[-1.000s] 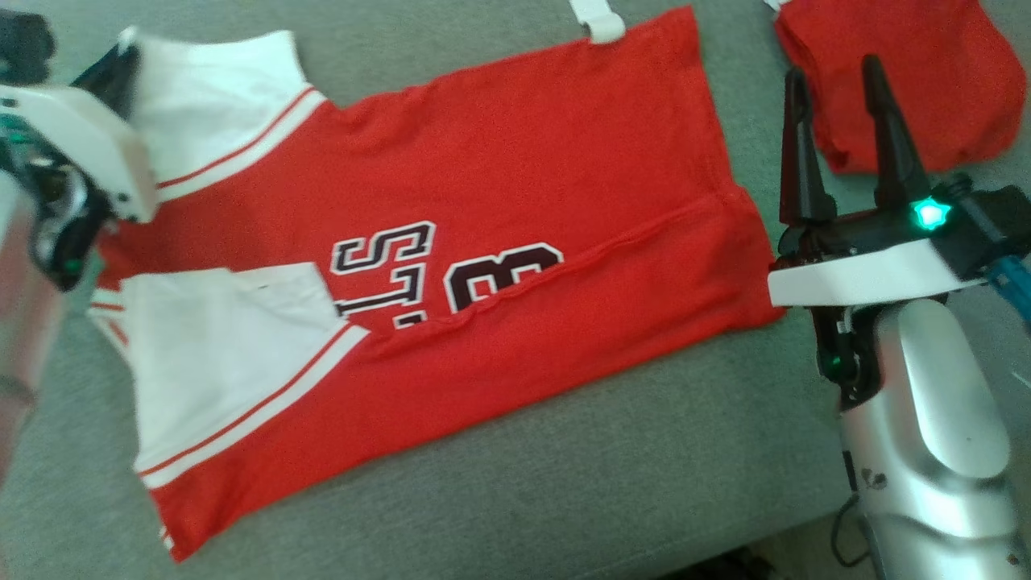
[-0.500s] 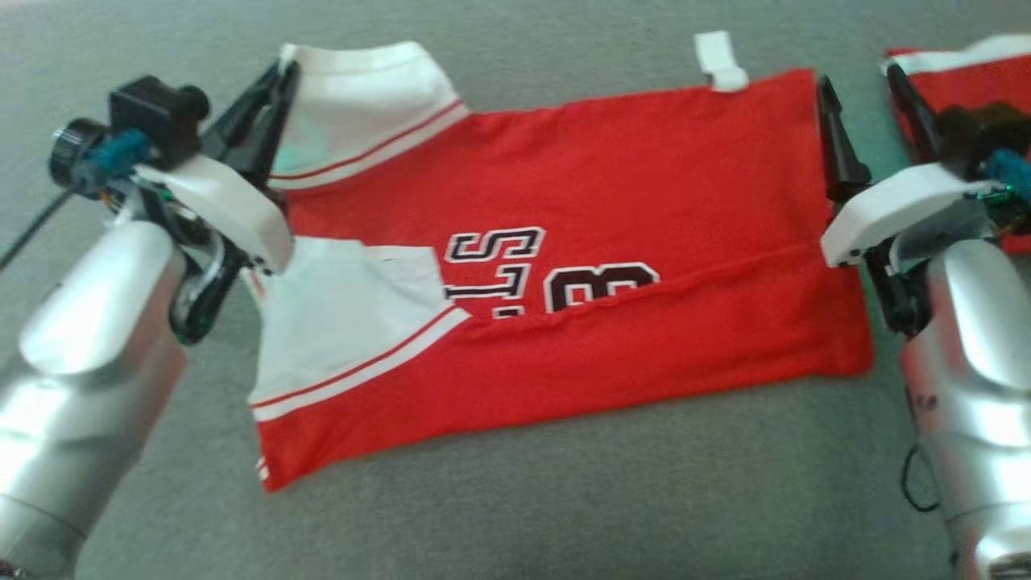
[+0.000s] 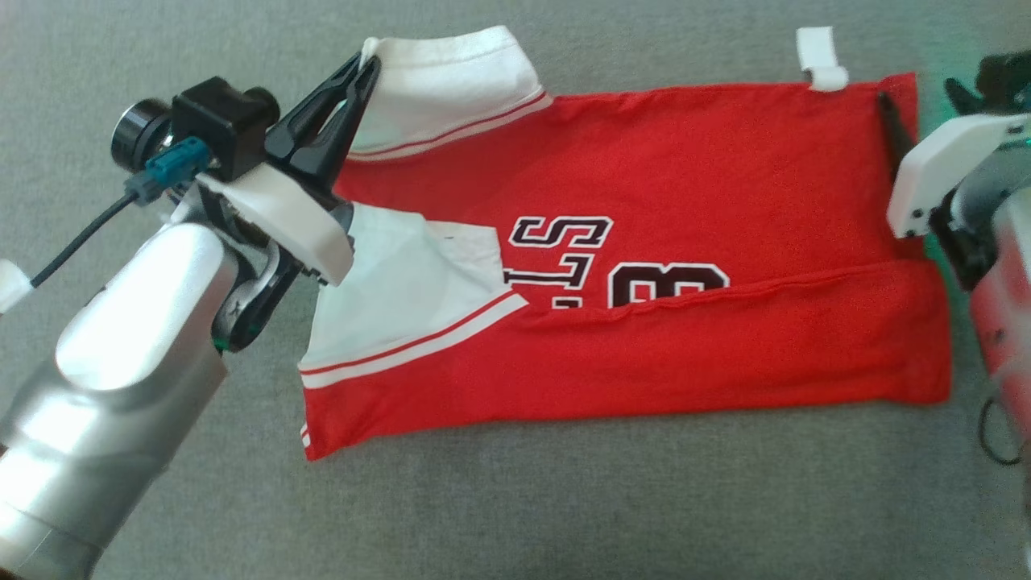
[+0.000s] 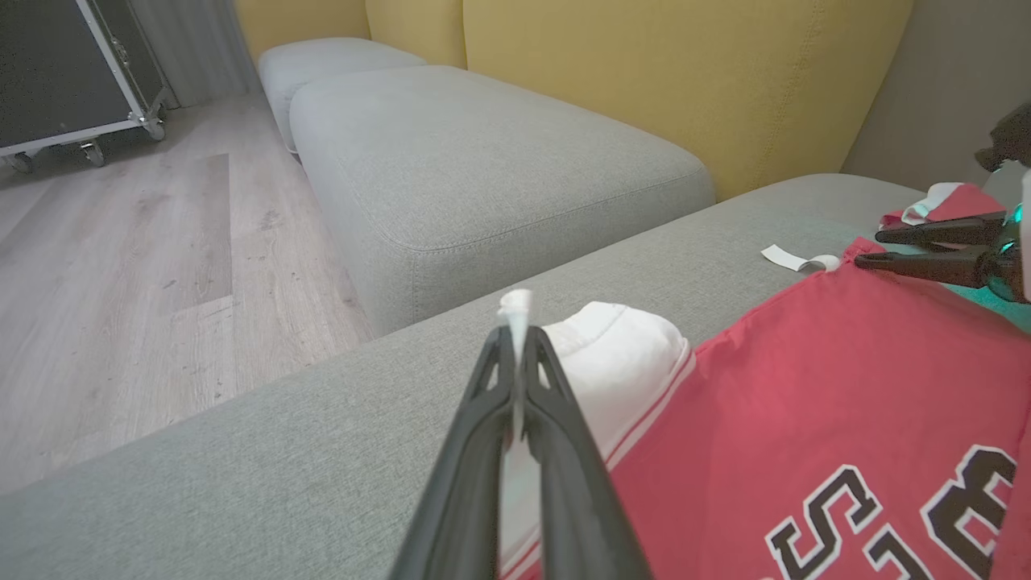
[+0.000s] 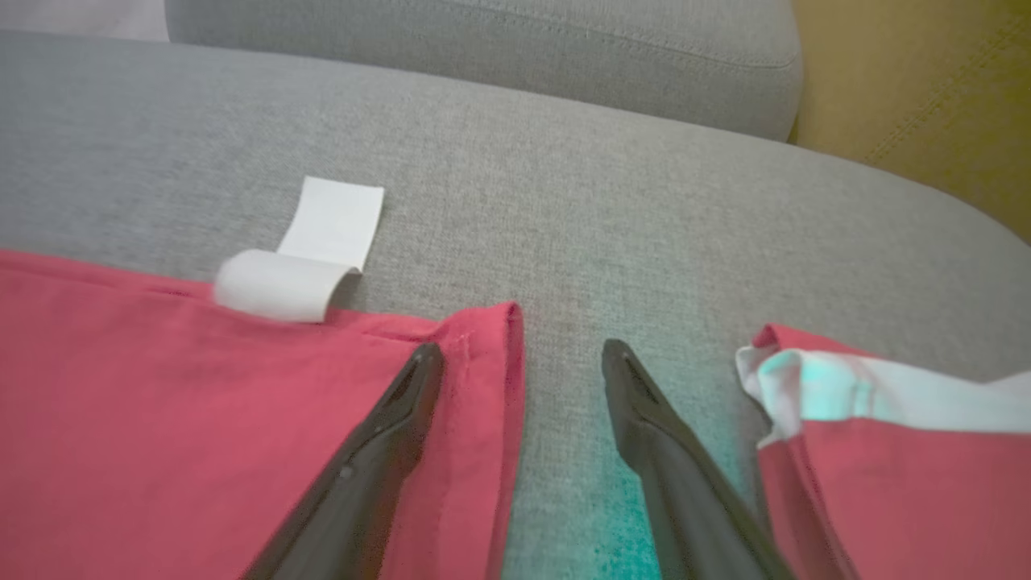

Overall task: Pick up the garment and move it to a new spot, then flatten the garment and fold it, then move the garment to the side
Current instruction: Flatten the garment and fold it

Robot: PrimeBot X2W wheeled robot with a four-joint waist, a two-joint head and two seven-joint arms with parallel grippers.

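Note:
The garment point(image 3: 644, 201) is a red jersey with white sleeves and dark letters. It lies flat on the grey sofa cushion point(image 3: 564, 507), with its lower edge folded up. My left gripper point(image 3: 366, 68) is shut on the edge of the upper white sleeve point(image 3: 451, 80). In the left wrist view a strip of white cloth point(image 4: 515, 310) sticks up between the closed fingertips. My right gripper point(image 5: 522, 350) stands open at the garment's far right corner. One finger point(image 5: 387, 451) is over the red hem and the other is over the bare cushion.
A second red and white garment point(image 5: 886, 451) lies just right of the right gripper. A white label strip point(image 3: 820, 58) rests at the jersey's top edge. Behind are a yellow backrest point(image 4: 644, 64), another grey cushion point(image 4: 483, 161) and a wooden floor point(image 4: 121, 266).
The head camera has swung, shifting the whole picture right. The right gripper, earlier between the two garments, now has one finger over the jersey's far right corner. The left grip on the sleeve holds.

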